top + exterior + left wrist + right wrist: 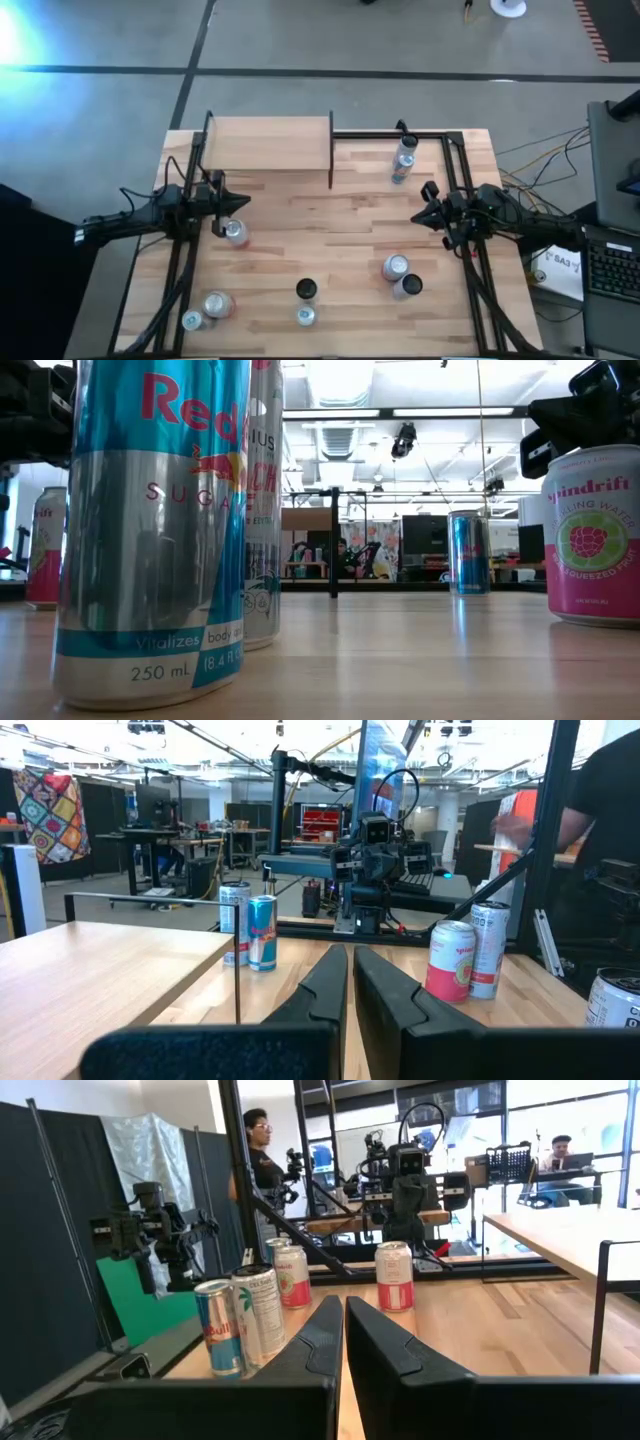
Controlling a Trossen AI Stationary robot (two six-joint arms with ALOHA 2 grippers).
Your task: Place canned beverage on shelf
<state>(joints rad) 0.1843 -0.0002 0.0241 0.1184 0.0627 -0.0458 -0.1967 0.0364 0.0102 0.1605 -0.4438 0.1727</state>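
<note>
Wood shelf (268,143) just beyond left gripper (243,203) | right gripper (416,216) well apart | both jaws closed, empty

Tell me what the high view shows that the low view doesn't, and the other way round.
Only the high view shows the shelf's top board, with no can on it, and both arms, the left end effector and right end effector shut and empty. Only the low view shows can labels, like the pink Spindrift can. Both show cans standing on the table.
</note>
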